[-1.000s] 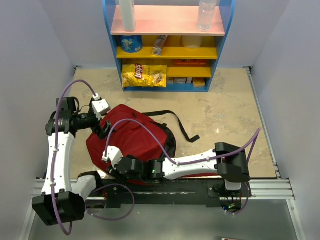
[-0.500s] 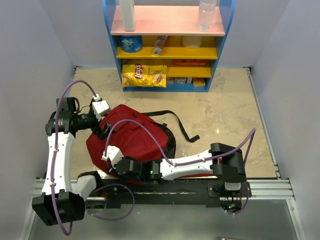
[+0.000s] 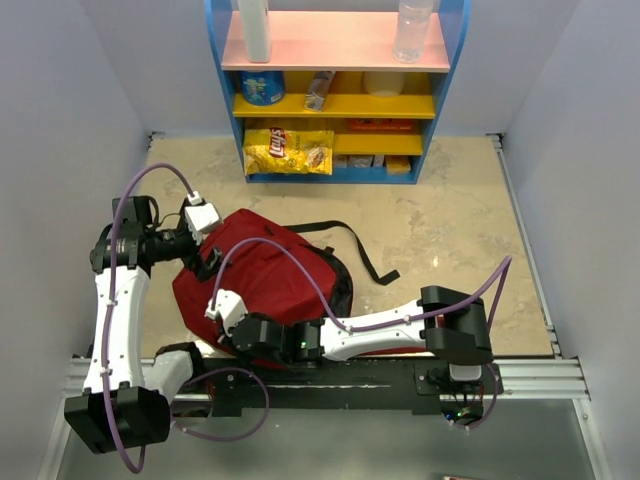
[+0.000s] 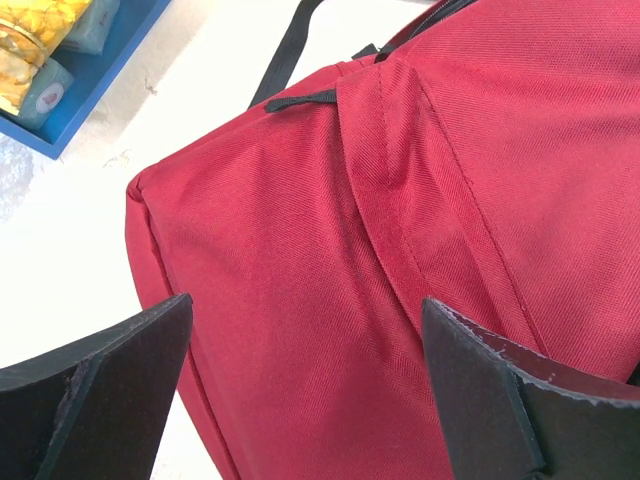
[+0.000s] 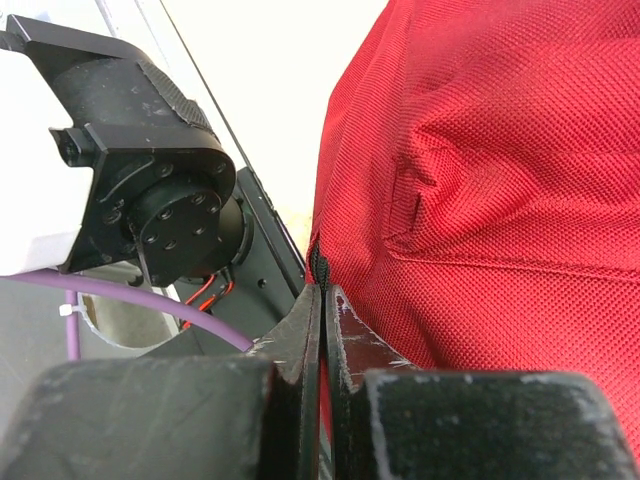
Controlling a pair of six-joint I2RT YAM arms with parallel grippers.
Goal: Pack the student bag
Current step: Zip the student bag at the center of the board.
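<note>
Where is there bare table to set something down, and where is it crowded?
Widest bare patch: table right of the black strap, out to the right wall, between shelf and right arm. A narrow strip lies between shelf and student bag. Near left is crowded: bag and both arms.

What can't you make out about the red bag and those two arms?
- Top view: the right arm covers the bag's near side; whether it is open, or holds anything, is hidden.
- Right wrist view: the right end effector is shut at the bag's edge; anything pinched is too small to tell.
- Left wrist view: frame edges cut the bag off.
</note>
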